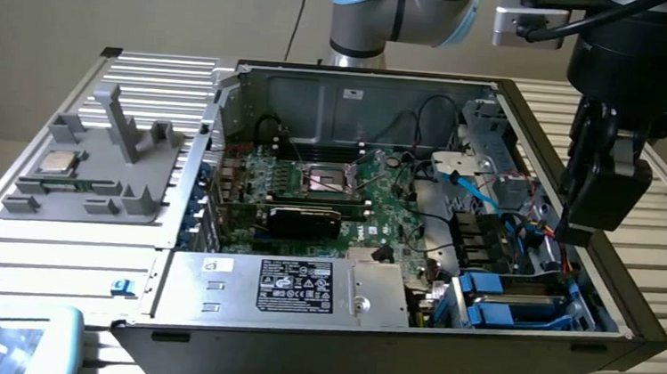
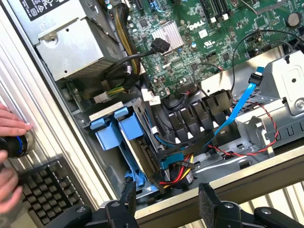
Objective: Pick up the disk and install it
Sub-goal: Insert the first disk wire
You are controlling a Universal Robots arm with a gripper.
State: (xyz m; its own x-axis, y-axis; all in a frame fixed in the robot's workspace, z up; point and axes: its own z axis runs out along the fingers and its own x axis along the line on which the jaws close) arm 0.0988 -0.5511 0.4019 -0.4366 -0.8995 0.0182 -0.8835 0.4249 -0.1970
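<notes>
The black two-fingered end effector (image 2: 168,197) hung open and empty over the edge of the open grey metal computer case (image 1: 357,342). The disk (image 1: 515,304), grey metal edged in bright blue plastic, sat in the case's drive bay, just beside the silver box with a black label (image 1: 290,286).

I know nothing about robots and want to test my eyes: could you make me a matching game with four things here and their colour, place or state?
Things: 1 gripper; 2 processor chip; 3 power supply box; 4 flat cable.
Descriptions: A silver with a black label; B bright blue; C open, over the computer case rim; D on the grey tray.
Pairs: 1-C; 2-D; 3-A; 4-B.
</notes>
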